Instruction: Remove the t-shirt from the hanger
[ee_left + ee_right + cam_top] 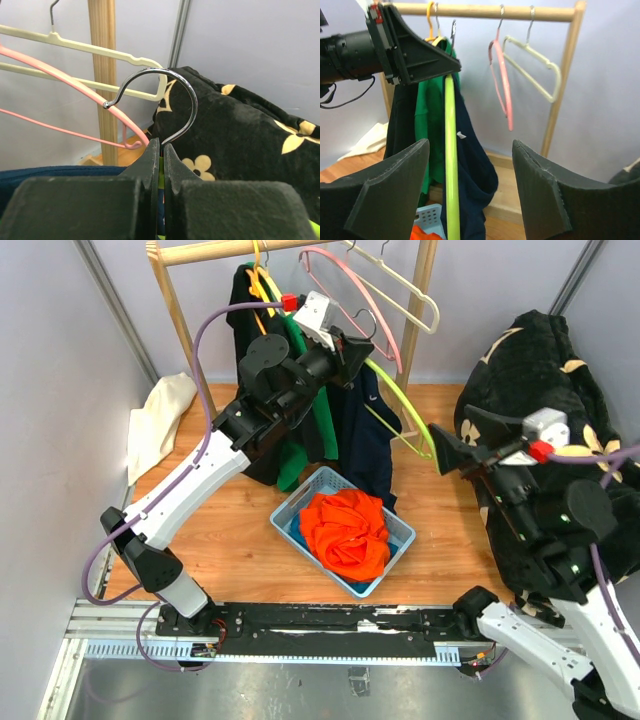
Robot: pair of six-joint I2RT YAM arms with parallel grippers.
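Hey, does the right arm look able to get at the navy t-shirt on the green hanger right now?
Probably yes. The right gripper is open and faces the navy t-shirt with the hanger's lower end between; the left gripper pinches the green hanger higher up, clear of it.

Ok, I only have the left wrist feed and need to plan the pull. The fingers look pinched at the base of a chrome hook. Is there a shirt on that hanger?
Observer: Yes. The right wrist view shows a navy t-shirt draped on the lime-green hanger that the left gripper clamps.
Operator: Where is the right gripper?
Observer: In the top view the right gripper is open, close to the hanger's lower end. I cannot tell whether they touch.
Operator: Anything near the shirt?
Observer: A blue basket holding an orange garment stands by the shirt's hem.
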